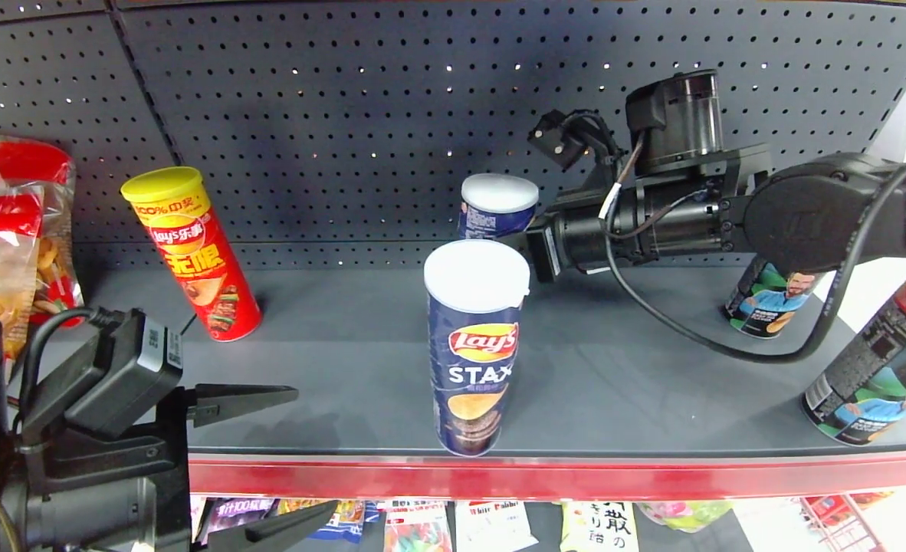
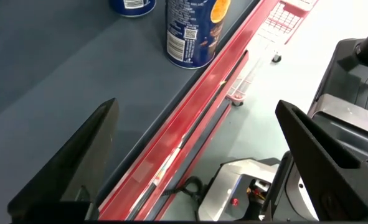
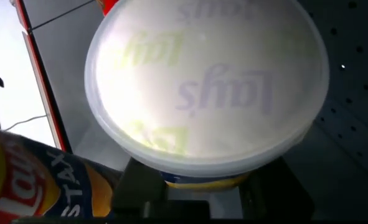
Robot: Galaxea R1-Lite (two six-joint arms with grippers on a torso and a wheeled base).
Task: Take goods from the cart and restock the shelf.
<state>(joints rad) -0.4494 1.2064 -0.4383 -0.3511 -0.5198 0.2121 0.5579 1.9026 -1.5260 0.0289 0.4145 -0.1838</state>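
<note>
Red-edged shelf (image 1: pixel 614 383). My left pincer (image 1: pixel 315 450) hangs released at its front lip. Blue can (image 1: pixel 474 345) stands upright at front centre. Just behind it, my right pincer (image 1: pixel 518 228) is opening beside a second blue can (image 1: pixel 497 205), near the pegboard (image 1: pixel 346 115).

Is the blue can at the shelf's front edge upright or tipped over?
Upright. The blue can stands on its base by the shelf's red front edge, with its white lid on top.
</note>
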